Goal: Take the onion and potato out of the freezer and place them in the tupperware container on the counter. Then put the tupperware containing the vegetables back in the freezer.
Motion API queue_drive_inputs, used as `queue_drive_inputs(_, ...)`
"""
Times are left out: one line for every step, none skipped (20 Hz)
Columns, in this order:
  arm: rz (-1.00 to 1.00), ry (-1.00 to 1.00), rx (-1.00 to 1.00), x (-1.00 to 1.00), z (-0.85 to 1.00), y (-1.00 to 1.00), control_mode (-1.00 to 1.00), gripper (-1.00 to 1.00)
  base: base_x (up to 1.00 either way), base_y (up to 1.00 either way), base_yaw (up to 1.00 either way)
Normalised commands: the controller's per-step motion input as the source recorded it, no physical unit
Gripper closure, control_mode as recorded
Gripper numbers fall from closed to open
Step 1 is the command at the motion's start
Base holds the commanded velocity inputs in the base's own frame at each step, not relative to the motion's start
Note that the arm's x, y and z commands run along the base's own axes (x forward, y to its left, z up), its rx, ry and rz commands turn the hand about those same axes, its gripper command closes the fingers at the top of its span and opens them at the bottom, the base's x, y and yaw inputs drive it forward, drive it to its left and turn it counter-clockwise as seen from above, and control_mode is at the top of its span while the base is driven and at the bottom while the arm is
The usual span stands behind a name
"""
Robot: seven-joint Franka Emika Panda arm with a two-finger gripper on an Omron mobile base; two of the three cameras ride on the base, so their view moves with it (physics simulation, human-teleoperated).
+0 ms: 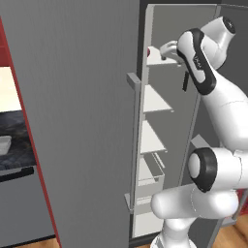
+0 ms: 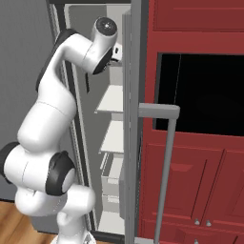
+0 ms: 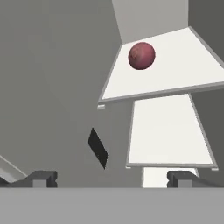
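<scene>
Red onion (image 3: pixel 141 55) sits on upper white shelf (image 3: pixel 183 65) inside the open freezer (image 1: pixel 87 121), ahead of and well apart from the gripper (image 3: pixel 113 178), whose jaws are spread wide, empty, touching nothing.

The tall matte grey freezer (image 1: pixel 72 121) stands open, its flat grey door (image 2: pixel 131 119) swung out edge-on at the right of the opening, leaving a narrow upright gap that the white arm already occupies. Inside, pale white shelves (image 3: pixel 168 131) stack one under another with open air between them. The hand (image 3: pixel 111 178), fingers spread wide, faces a round dark-red onion (image 3: pixel 141 55) sitting alone on the top shelf (image 3: pixel 183 65), bare shelf surface all around it.
</scene>
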Motion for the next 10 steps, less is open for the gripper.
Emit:
queue_drive_inputs(0.00,0.00,0.03,0.34,0.00,0.00,-1.00,-1.00,0.00,0.00,0.00)
queue_drive_inputs(0.00,0.00,0.03,0.34,0.00,0.00,-1.00,-1.00,0.00,0.00,0.00)
queue_drive_inputs(0.00,0.00,0.03,0.36,0.00,0.00,-1.00,-1.00,0.00,0.00,0.00)
queue_drive_inputs(0.00,0.00,0.02,0.34,0.00,0.00,-1.00,-1.00,0.00,0.00,0.00)
queue_drive_inputs(0.00,0.00,0.02,0.32,0.00,0.00,-1.00,-1.00,0.00,0.00,0.00)
queue_drive_inputs(0.00,0.00,0.01,0.29,0.00,0.00,-1.00,-1.00,0.00,0.00,0.00)
queue_drive_inputs(0.00,0.00,0.00,0.28,0.00,0.00,-1.00,-1.00,0.00,0.00,0.00)
queue_drive_inputs(0.00,0.00,0.00,0.28,0.00,0.00,-1.00,-1.00,0.00,0.00,0.00)
queue_drive_inputs(0.00,0.00,0.00,0.30,0.00,0.02,-1.00,-1.00,0.00,0.00,0.00)
queue_drive_inputs(0.00,0.00,0.00,0.29,0.00,0.03,-1.00,-1.00,0.00,0.00,0.00)
